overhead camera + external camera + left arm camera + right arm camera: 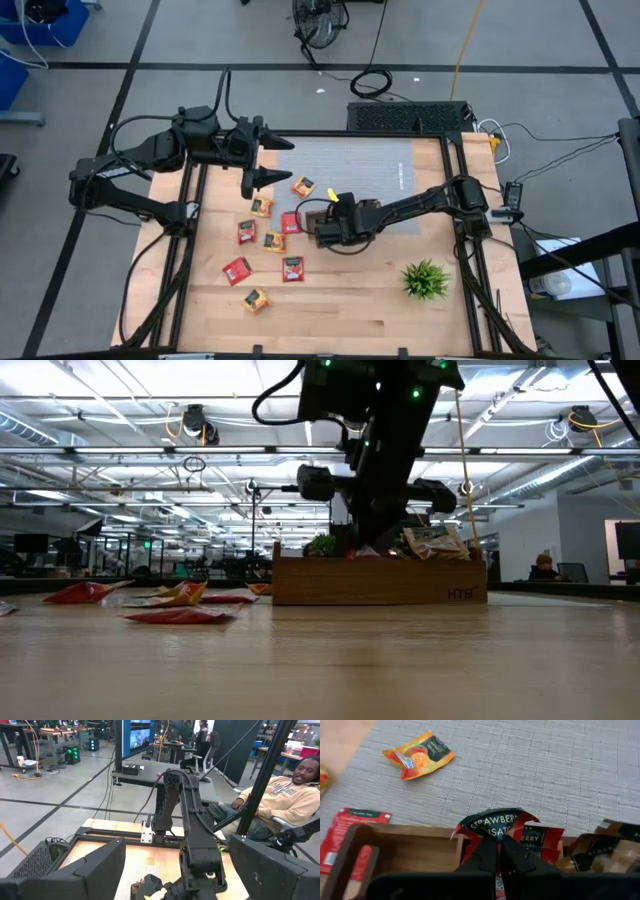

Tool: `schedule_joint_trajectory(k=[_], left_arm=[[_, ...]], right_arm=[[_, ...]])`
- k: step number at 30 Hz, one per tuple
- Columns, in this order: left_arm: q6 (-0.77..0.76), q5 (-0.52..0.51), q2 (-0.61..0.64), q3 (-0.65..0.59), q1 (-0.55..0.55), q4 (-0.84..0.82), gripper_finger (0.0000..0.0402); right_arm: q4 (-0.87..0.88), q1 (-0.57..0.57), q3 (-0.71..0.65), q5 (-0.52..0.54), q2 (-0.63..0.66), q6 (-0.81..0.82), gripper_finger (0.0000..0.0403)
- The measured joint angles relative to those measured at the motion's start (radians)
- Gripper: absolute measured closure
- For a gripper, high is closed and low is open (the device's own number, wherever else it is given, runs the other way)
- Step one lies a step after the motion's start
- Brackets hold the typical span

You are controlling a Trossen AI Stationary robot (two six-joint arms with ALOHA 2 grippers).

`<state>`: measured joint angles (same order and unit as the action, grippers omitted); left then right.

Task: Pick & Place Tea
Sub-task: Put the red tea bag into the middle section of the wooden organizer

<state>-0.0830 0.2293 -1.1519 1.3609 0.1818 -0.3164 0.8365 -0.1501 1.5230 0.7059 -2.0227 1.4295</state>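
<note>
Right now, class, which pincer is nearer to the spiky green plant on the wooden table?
Right. The right pincer sits over the brown wooden tray, fairly close to the spiky green plant. The left pincer hovers at the table's far-left side, much farther away.

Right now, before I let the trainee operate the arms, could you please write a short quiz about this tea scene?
1. True or false: the right gripper has its jaws shut on a red strawberry tea sachet over the brown wooden tray.
2. In the right wrist view, the orange-yellow tea sachet lies on: A) the grey woven mat; B) the tray; C) the bare wooden tabletop.
3. Fill in: the left gripper hovers at the far left of the table with its jaws ____.

Key: 1 true; 2 A; 3 open.
</note>
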Motion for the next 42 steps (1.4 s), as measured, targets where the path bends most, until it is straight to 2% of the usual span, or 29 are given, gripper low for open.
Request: schedule_joint_trajectory(k=[5,14,18,22,26,29,35,39,42], left_arm=[[0.0,-0.001,0.0,0.0,0.0,0.0,0.005],[0.0,-0.002,0.0,0.0,0.0,0.0,0.005],[0.0,-0.001,0.0,0.0,0.0,0.0,0.005],[0.0,-0.001,0.0,0.0,0.0,0.0,0.005],[0.0,-0.001,0.0,0.0,0.0,0.0,0.005],[0.0,-0.001,0.0,0.0,0.0,-0.001,0.005],[0.0,-0.002,0.0,0.0,0.0,0.008,0.005],[0.0,-0.003,0.0,0.0,0.0,0.007,0.005],[0.0,-0.003,0.0,0.0,0.0,0.007,0.005]], right_arm=[[0.001,0.0,0.0,-0.055,-0.005,-0.006,0.0391],[0.005,0.0,0.0,-0.047,0.0,-0.024,0.0298],[0.006,-0.002,0.002,-0.048,0.0,-0.059,0.0268],[0.009,-0.003,0.029,-0.053,0.006,-0.141,0.0252],[0.011,-0.01,0.075,-0.058,0.025,-0.303,0.0245],[0.012,-0.011,0.122,-0.117,0.041,-0.493,0.0243],[0.007,-0.011,0.203,-0.334,0.078,-0.807,0.0243],[0.02,-0.011,0.21,-0.468,0.125,-0.901,0.0241],[0.038,-0.011,0.21,-0.501,0.184,-0.956,0.0242]])
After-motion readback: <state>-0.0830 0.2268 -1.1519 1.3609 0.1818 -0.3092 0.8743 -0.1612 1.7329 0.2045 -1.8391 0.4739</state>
